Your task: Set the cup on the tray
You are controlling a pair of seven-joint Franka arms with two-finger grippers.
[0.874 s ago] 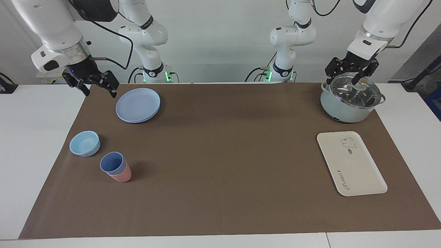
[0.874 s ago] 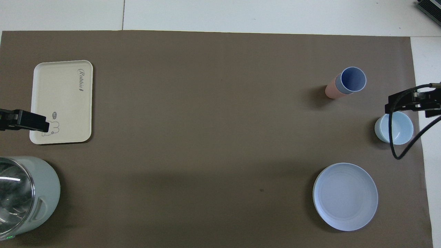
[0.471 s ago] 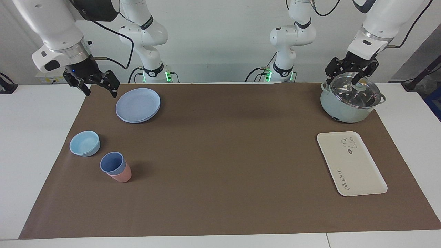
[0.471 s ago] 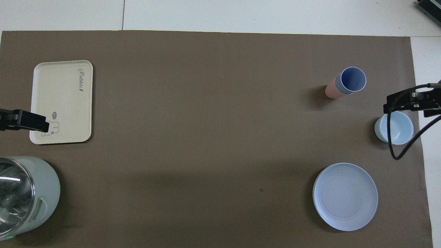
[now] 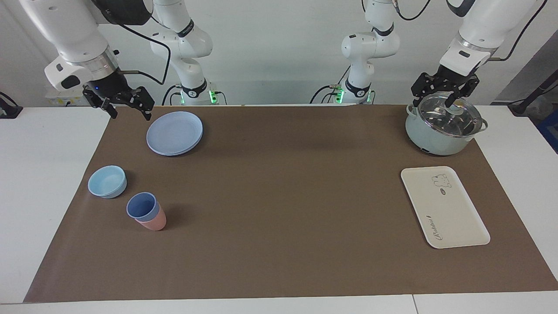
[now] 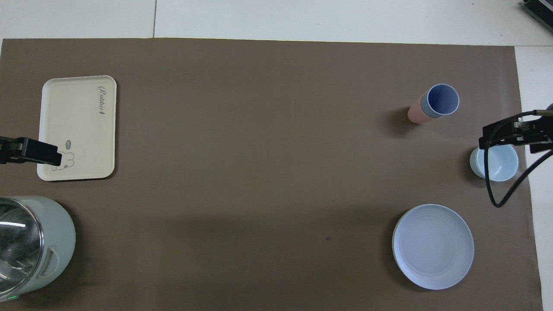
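The periwinkle-blue cup [image 5: 141, 206] stands upright, nested inside a pink cup [image 5: 154, 222], on the brown mat at the right arm's end of the table; it also shows in the overhead view [image 6: 441, 100]. The cream tray [image 5: 444, 207] with its bear drawing lies flat and bare at the left arm's end, also in the overhead view [image 6: 77, 127]. My right gripper [image 5: 130, 114] is open and empty, raised over the mat's edge near the light-blue bowl, well apart from the cup. My left gripper [image 5: 436, 103] is open, waiting over the tray.
A round blue plate [image 5: 175, 132] lies near the right arm's base. A low light-blue bowl [image 5: 107, 181] sits beside the cups. A pale green pot with a glass lid [image 5: 442, 126] stands next to the tray, nearer to the robots.
My right gripper has drifted a little toward the blue plate. The left arm, cups and tray have not moved.
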